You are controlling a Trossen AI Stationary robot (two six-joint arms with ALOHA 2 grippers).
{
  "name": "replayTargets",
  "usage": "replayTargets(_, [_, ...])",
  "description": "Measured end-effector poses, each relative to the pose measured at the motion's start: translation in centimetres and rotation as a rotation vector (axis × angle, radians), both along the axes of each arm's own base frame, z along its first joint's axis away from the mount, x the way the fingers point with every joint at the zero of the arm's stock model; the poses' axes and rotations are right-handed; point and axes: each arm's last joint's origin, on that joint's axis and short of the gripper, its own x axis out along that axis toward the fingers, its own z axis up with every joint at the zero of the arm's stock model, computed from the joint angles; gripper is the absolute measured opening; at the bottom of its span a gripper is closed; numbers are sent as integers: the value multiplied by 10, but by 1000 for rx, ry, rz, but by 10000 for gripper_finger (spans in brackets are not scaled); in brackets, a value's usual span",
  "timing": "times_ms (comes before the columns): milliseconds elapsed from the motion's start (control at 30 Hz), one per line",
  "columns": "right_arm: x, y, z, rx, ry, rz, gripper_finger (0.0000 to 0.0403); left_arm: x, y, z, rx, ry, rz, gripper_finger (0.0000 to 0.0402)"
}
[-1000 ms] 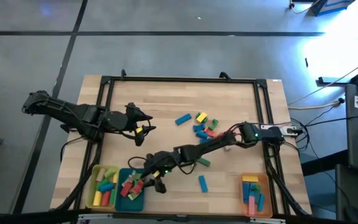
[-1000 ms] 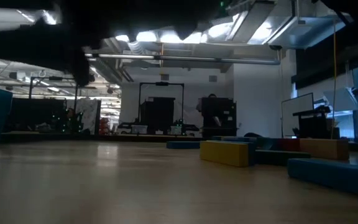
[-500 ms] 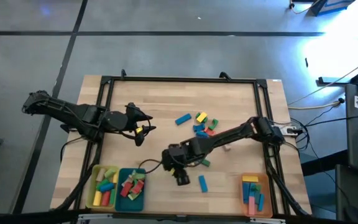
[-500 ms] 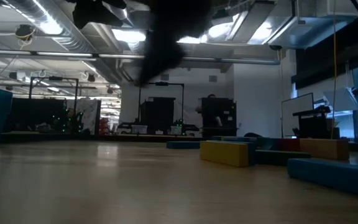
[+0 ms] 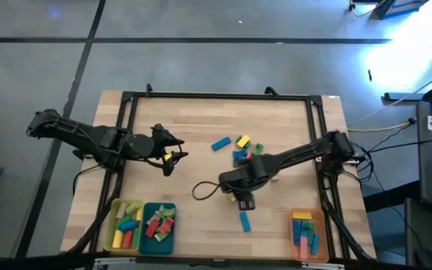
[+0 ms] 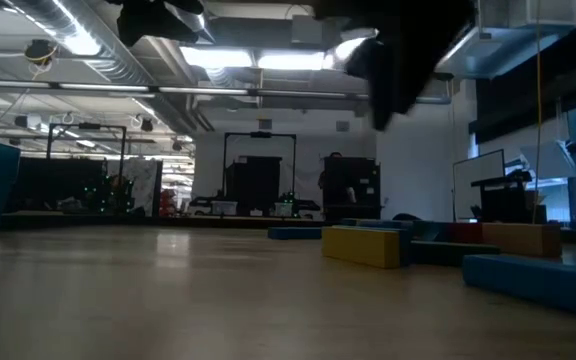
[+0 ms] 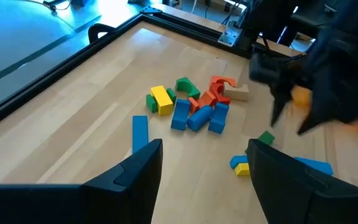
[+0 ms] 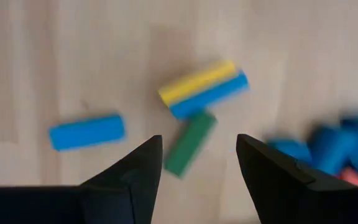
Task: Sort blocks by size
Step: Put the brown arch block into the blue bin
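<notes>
Right claw (image 5: 244,201) hangs wide and empty over the bench (image 5: 201,120), directly above a green block (image 8: 189,142). That block's long axis runs diagonally across the gap between the fingers. Left claw (image 5: 172,159), also wide, waits well apart.

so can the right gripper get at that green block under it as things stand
Probably yes. The right gripper hangs open right above the green block, empty. A yellow and blue pair touches the block's far end, but its long sides look free for the fingers.
</notes>
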Motion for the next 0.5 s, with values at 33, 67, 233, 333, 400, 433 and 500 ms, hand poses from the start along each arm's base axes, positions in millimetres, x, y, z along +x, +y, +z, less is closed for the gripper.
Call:
replayTargets(33, [-9, -3, -2, -21, 11, -33, 209, 0, 0, -1, 0, 1, 0, 214])
replayTargets(67, [-18, -7, -4, -42, 25, -70, 209, 0, 0, -2, 1, 5, 0, 214])
replayTargets(233, [-68, -24, -16, -95, 70, -322, 209, 0, 0, -8, 7, 31, -1, 214])
replayTargets(333, [-92, -31, -22, -94, 89, -470, 209, 1, 0, -10, 8, 35, -1, 214])
replayTargets(400, [-102, -34, -28, -81, 106, -545, 209, 3, -1, -11, 9, 39, -1, 214])
replayTargets(433, [-105, -35, -31, -74, 117, -581, 209, 4, -1, -12, 10, 42, -1, 214])
replayTargets(500, [-109, -36, -37, -76, 136, -643, 209, 6, -1, -14, 13, 52, -1, 214])
